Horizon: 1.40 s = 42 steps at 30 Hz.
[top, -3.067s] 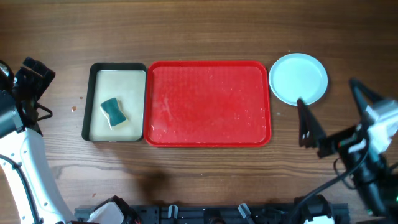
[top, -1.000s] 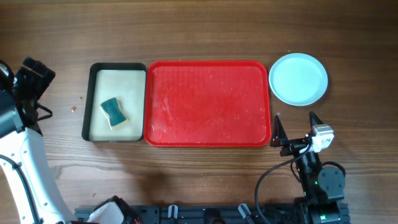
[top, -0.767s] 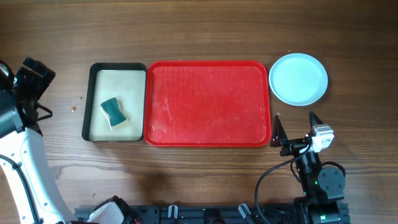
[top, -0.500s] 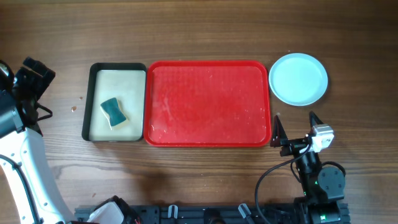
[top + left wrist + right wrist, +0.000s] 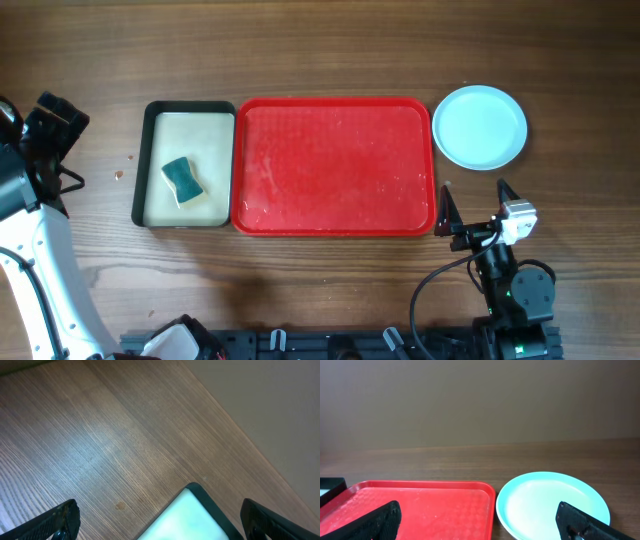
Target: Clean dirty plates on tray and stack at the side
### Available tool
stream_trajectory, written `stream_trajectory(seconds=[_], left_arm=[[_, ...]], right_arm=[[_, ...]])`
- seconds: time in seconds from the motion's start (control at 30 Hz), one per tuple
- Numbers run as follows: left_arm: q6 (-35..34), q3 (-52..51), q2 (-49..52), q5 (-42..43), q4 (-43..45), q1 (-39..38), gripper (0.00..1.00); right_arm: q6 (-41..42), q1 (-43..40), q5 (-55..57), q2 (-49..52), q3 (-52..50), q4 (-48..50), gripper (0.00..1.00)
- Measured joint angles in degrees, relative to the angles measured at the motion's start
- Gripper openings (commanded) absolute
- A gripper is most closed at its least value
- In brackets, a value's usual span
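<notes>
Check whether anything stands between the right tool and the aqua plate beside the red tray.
Nothing visible does. The right tool, open, sits just in front of the aqua plate, with only wooden table between them. The red tray lies off to the side.

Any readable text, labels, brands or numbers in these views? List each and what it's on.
None: no text, label, brand or number can be read in any view.
The red tray, plate, black tray and sponge show no print.
</notes>
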Motion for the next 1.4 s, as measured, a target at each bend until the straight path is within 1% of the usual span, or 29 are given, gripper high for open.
stream_trajectory(seconds=[0.2, 0.3, 0.4, 0.57, 0.67, 0.73, 1.03, 1.2, 1.3, 1.4], left_arm=[[0.00, 0.00, -0.04, -0.02, 0.00, -0.20, 1.00], [0.00, 0.00, -0.59, -0.13, -0.02, -2.27, 1.00], [0.00, 0.00, -2.32, -0.09, -0.02, -7.61, 1.00], [0.00, 0.00, -7.48, 0.20, -0.02, -19.85, 1.00], [0.00, 0.00, -11.23, 0.22, -0.04, -25.16, 1.00], [0.04, 0.00, -14.25, 0.13, -0.02, -27.04, 1.00], [0.04, 0.00, -25.20, -0.26, -0.17, -27.50, 1.00], [0.04, 0.00, -27.76, -0.46, -4.85, -27.50, 1.00], [0.04, -0.33, -28.92, -0.48, -9.11, -27.52, 1.00], [0.04, -2.08, -31.93, -0.68, -10.91, -28.06, 1.00]], right_arm=[[0.02, 0.00, 0.00, 0.00, -0.02, 0.00, 1.00], [0.00, 0.00, 0.00, 0.00, 0.00, 0.00, 1.00], [0.00, 0.00, 0.00, 0.00, 0.00, -0.02, 1.00], [0.00, 0.00, 0.00, 0.00, 0.00, -0.02, 1.00], [0.00, 0.00, -0.02, 0.00, 0.00, -0.02, 1.00], [0.00, 0.00, -0.02, 0.00, 0.00, -0.02, 1.00], [0.00, 0.00, -0.02, 0.00, 0.00, -0.02, 1.00], [0.00, 0.00, -0.20, 0.00, 0.00, -0.02, 1.00], [0.00, 0.00, -0.20, 0.00, 0.00, -0.02, 1.00], [0.00, 0.00, -0.20, 0.00, 0.00, -0.02, 1.00]])
